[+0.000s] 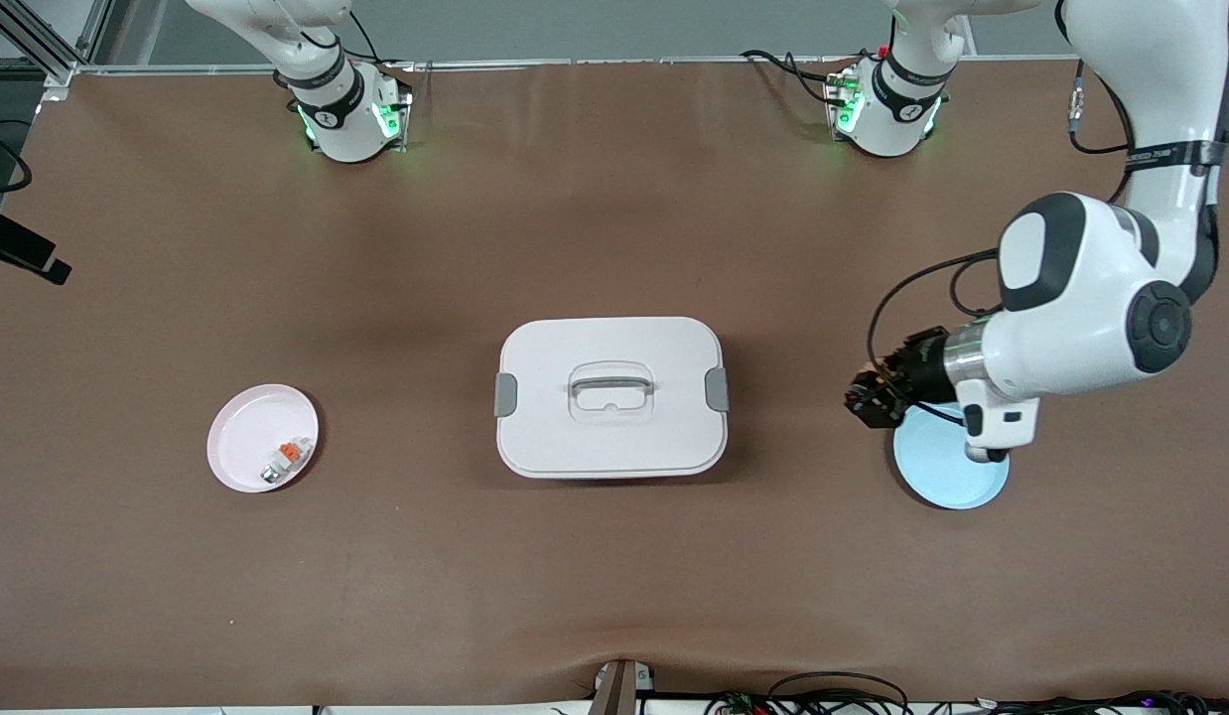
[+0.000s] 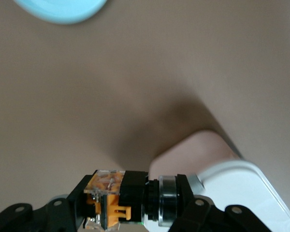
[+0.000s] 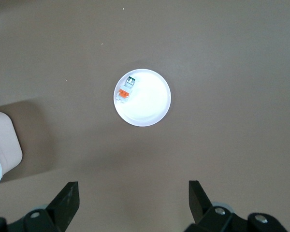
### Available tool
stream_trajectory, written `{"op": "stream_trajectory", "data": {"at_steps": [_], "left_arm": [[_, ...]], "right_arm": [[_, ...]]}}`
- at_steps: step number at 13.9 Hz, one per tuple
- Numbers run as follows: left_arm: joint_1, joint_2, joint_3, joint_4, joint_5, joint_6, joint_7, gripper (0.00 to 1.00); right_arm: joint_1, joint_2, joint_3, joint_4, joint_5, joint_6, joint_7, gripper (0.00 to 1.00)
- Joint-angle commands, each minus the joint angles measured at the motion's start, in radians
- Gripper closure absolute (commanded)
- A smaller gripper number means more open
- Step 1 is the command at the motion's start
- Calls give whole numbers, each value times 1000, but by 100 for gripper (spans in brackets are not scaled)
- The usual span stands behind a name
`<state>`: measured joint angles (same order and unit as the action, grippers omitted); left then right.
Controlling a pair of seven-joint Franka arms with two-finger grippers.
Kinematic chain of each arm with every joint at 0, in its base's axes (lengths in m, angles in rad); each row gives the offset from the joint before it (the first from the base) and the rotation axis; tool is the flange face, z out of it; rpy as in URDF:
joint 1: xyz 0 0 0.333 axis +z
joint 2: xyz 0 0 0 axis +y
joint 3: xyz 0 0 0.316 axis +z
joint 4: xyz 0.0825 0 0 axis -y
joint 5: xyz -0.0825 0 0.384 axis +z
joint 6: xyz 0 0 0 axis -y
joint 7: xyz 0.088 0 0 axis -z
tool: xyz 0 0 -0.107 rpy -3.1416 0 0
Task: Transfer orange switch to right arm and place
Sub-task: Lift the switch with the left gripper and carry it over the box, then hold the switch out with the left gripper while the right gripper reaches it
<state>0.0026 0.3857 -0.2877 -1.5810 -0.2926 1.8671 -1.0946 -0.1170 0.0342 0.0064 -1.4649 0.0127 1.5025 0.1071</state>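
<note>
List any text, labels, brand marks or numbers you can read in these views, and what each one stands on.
None can be read.
Left arm: a black band on its white upper link carries small white print, too small to read.
Orange-and-black push-button switch, in the left gripper: no marking shows.
White lidded box, pink plate, light blue plate: no text.

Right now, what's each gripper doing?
Left gripper: shut on the orange switch, over the table beside the blue plate.
Right gripper: open, high over the pink plate.
</note>
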Motion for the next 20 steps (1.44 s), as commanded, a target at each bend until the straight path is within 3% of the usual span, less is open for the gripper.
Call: {"op": "stream_trajectory", "data": {"at_steps": [1,2,5,9,13,16,20], "left_arm": [[2,1,-54,44,-81,-45,-135,70],[-3,2,-63,58,-126,-45,-178,70],[-47,22,-67,96,-190,-45,-368,70],[-125,96,-64,219,-194,-32,-655,70],[-211,113,-56,243,-194,32,-793,70],[-262,127,-56,274,-194,102,-872,70],[-337,143,-60,280,-198,289,-878,70]], "right_arm": [[19,3,21,-15,9,-25,23,0],[17,4,20,-24,47,-18,43,0],[-18,13,15,-55,269,10,156,0],[-12,0,18,-147,430,118,174,0],[57,0,21,-198,599,226,180,0],[150,7,21,-219,665,277,178,0],[272,32,21,-265,740,408,180,0]]}}
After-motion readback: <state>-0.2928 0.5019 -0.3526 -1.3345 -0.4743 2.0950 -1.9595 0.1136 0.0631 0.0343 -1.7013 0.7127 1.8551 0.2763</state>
